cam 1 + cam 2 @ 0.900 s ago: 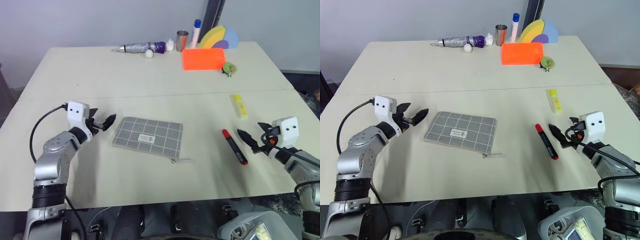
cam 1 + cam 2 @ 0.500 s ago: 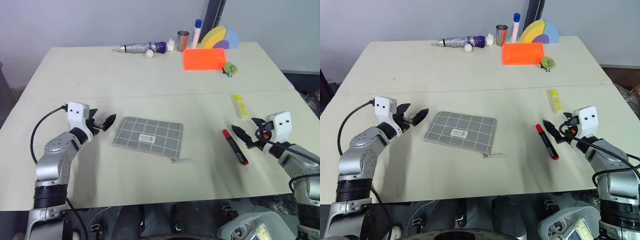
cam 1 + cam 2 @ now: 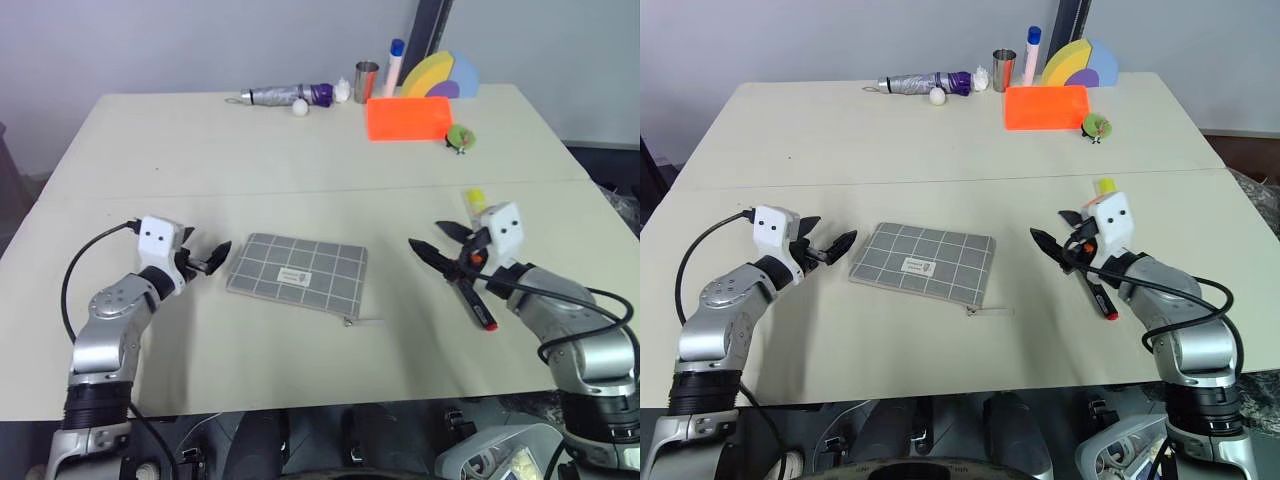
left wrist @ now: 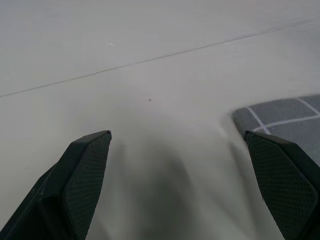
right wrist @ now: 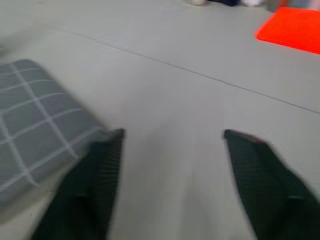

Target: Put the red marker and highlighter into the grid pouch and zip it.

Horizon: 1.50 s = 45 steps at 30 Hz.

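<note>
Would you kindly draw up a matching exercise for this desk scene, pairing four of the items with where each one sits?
Things:
1. grid pouch
2. red marker
3. orange-red box
4. left gripper

Places:
A. at the far edge of the table, beside a yellow and purple arch shape
B. partly hidden under the right gripper
C. flat in the middle of the near table half, between the two grippers
D. open, just off the pouch's left short edge

Pairs: 1-C, 2-B, 3-A, 4-D
</note>
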### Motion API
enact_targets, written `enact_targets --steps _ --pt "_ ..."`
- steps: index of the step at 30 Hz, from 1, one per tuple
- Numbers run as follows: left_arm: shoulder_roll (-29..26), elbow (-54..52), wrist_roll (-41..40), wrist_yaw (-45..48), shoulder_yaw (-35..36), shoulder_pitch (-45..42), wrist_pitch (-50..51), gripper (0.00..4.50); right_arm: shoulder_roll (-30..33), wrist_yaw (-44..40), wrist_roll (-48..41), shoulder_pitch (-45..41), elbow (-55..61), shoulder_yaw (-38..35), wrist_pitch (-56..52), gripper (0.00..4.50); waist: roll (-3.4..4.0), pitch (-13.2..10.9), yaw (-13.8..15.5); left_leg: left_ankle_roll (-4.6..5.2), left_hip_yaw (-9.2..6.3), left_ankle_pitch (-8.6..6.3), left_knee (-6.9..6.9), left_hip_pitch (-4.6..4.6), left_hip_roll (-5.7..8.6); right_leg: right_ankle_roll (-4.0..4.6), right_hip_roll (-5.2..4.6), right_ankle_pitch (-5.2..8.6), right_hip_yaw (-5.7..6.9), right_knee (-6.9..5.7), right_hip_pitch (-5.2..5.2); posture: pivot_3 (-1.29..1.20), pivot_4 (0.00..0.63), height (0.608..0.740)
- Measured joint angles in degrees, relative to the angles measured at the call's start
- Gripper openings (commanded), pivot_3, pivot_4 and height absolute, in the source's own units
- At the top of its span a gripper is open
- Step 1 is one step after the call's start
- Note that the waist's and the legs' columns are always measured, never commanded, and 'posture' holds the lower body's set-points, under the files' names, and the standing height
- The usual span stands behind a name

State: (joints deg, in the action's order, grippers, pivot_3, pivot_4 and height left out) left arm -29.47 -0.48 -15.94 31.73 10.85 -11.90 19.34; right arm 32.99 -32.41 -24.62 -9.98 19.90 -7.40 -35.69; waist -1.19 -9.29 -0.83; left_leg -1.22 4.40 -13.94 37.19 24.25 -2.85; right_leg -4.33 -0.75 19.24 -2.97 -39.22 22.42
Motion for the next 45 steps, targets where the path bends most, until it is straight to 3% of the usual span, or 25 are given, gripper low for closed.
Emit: enact_targets --steps 3,14,24,45 --pt "-2.9 1.4 2.1 2.3 -1.0 0.2 -3.6 4.50 -0.7 1.7 1.6 -0.2 0.2 3.2 -1.7 0.06 0.00 0.0 -0.1 0.00 0.01 0.00 -0.02 0.00 -0.01 0.01 0.01 0.00 0.00 -0.01 0.03 0.00 0.150 0.740" --pt "-17.5 13.6 11.6 15.7 -4.9 2.3 -27.9 4.50 -4.1 9.1 12.3 -4.5 -5.7 13.1 -3.9 0.06 0.00 0.0 -0.2 0.00 0.07 0.00 -0.05 0.04 -0.01 0.05 -0.06 0.02 0.00 -0.03 0.15 0.00 0.150 0.740" --pt "-18.5 18.0 16.0 20.5 -10.6 -1.2 -45.9 4.50 -7.1 10.1 15.6 -8.5 -8.0 16.3 -6.5 0.06 0.05 0.0 0.0 0.06 0.11 -0.03 -0.02 0.05 0.01 0.04 -0.08 0.01 0.01 -0.03 0.12 0.00 0.150 0.740" --pt "-17.9 34.3 21.0 20.6 -18.7 -11.6 -75.2 4.50 -11.4 5.7 19.7 -17.6 -17.0 22.2 -4.4 0.06 0.05 0.1 -0.2 0.07 0.14 -0.03 0.06 0.00 0.00 0.03 -0.03 0.00 0.03 -0.11 0.09 0.00 0.150 0.740"
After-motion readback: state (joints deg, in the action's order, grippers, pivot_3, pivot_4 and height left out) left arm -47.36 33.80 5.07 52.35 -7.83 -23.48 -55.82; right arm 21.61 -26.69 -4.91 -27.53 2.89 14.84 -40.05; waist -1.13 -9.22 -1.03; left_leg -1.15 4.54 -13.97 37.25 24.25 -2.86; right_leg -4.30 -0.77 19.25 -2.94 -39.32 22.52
